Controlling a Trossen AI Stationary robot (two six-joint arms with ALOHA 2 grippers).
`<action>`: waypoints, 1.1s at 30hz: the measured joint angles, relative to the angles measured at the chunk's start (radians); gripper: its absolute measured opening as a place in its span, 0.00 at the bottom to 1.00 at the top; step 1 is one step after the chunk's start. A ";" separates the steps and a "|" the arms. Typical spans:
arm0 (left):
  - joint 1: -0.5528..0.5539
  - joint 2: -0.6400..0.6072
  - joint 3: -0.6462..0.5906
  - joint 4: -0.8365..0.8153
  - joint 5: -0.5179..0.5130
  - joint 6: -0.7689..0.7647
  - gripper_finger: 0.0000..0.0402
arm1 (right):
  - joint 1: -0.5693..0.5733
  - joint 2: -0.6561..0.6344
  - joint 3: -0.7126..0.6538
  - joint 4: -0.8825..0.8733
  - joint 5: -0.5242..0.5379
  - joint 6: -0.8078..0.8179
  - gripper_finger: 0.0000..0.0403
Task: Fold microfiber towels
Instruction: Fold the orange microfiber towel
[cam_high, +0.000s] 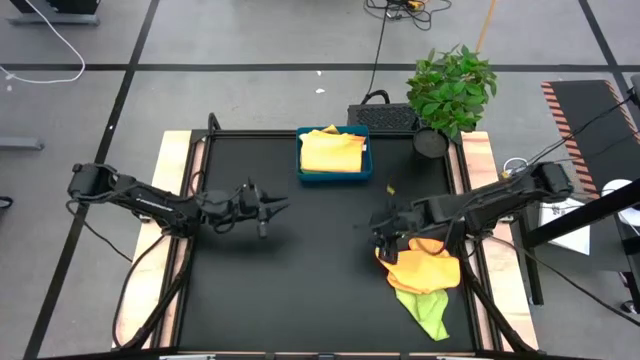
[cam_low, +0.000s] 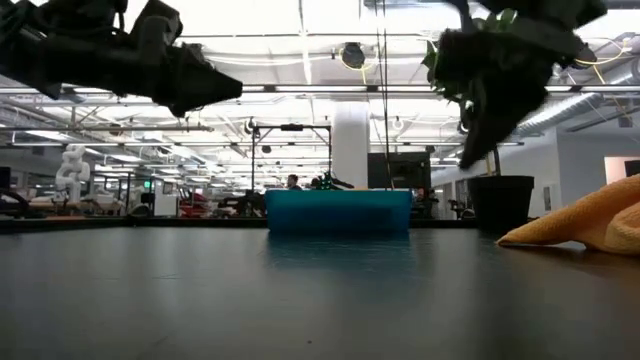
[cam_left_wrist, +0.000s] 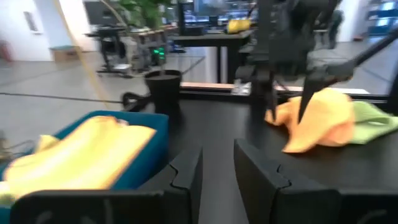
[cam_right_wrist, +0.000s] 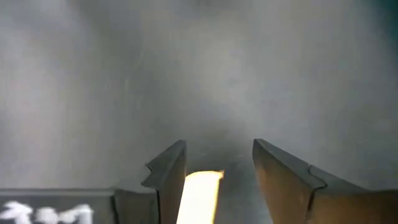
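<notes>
Towels waiting to be folded lay in a heap at the table's right edge: an orange-yellow towel (cam_high: 422, 267) bunched on top of a lime green towel (cam_high: 424, 310), while a pale yellow towel (cam_high: 333, 151) already sat in the blue tray (cam_high: 303, 176) at the back. The right gripper (cam_high: 385, 232) hung at the heap's inner edge with its fingers parted; a strip of yellow showed between them in the right wrist view, though whether cloth was actually pinched could not be told. The left gripper (cam_high: 266, 208) hovered well apart over bare table (cam_high: 300, 300), jaws slightly open and holding nothing. For a clean fold, the right gripper probably needed one corner of the orange-yellow towel alone, not the green beneath, then a drag toward the open centre, where the left could take the opposite corner and spread it flat.
</notes>
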 joint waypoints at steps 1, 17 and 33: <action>-0.011 0.000 -0.001 0.000 0.007 -0.008 0.22 | 0.011 0.027 -0.011 0.022 -0.005 0.013 0.44; -0.125 0.000 -0.001 -0.009 0.038 -0.023 0.22 | 0.077 0.201 -0.042 -0.018 -0.128 0.197 0.39; -0.120 0.000 -0.001 -0.007 0.004 -0.021 0.22 | 0.024 0.110 -0.022 0.208 0.053 -0.093 0.01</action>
